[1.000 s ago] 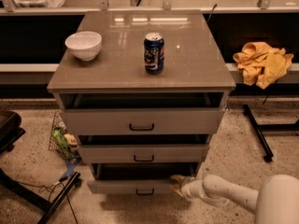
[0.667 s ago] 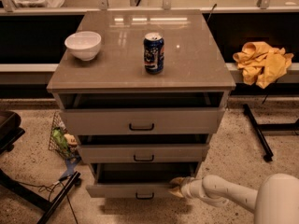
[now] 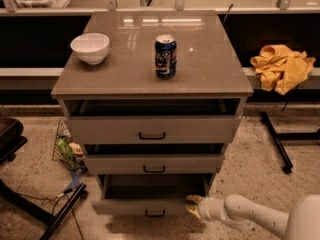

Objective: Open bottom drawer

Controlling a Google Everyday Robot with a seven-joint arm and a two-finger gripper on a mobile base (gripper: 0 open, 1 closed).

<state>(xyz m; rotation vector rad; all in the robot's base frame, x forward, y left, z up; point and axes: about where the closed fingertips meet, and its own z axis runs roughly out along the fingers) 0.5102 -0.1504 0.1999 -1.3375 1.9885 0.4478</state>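
The bottom drawer (image 3: 130, 207) stands partly out at the foot of the cabinet (image 3: 210, 69), with the gripper (image 3: 193, 206) at the right end of its front edge, its grasp impossible to tell, so the pull seems under way and next needs a straight outward draw.
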